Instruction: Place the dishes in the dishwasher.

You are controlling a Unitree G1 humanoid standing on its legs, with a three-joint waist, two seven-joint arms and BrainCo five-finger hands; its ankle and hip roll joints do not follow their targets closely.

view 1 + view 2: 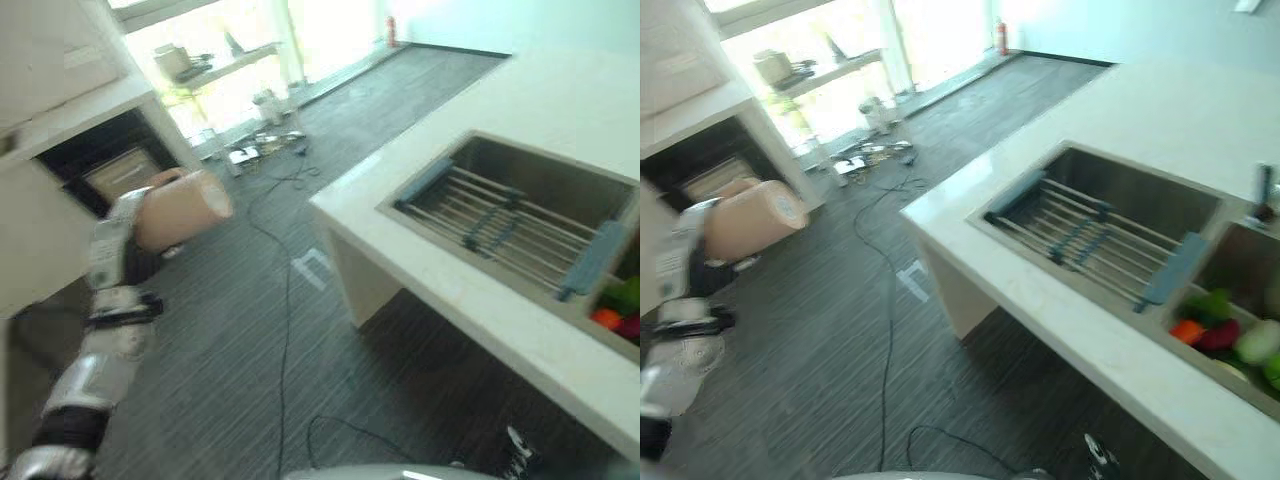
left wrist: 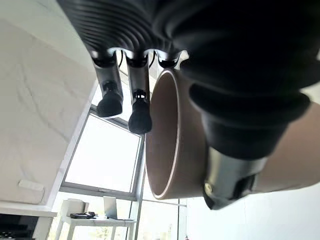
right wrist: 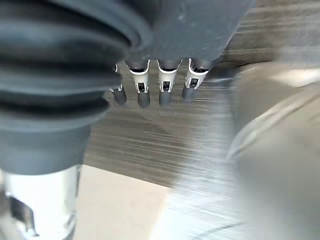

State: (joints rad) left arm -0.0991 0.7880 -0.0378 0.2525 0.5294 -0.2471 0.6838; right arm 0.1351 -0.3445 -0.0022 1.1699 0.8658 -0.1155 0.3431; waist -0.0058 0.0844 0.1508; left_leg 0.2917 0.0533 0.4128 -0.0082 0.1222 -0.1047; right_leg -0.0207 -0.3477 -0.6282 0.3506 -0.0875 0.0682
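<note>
The left hand (image 2: 235, 125) has its thumb and fingers (image 2: 140, 112) curled round a tan cup (image 1: 180, 208), which it holds on its side in the air, well away from the sink (image 1: 520, 215) and out over the dark floor (image 1: 250, 340), well short of the dark opening (image 1: 95, 160) in the white cabinet at the far side of the room from the sink. The cup looks like glazed ceramic: stiff, fairly light, smooth enough to slip and likely to chip on a knock, so a grip wrapped round the body, as it is here, seems safer than a pinch on the rim. The right hand (image 3: 150, 95) hangs with its fingers straight and nothing in them, above the floor. Inside the sink lies a roll-up drying rack (image 1: 505, 225) with blue-grey ends, and in the basin next to it sit some vegetables (image 1: 1225, 335), orange, red and green. The white counter (image 1: 480, 90) round the sink is bare. Between the sink and the cabinet the way looks open; the cabinet's edges seem the likeliest thing to strike the cup.
</note>
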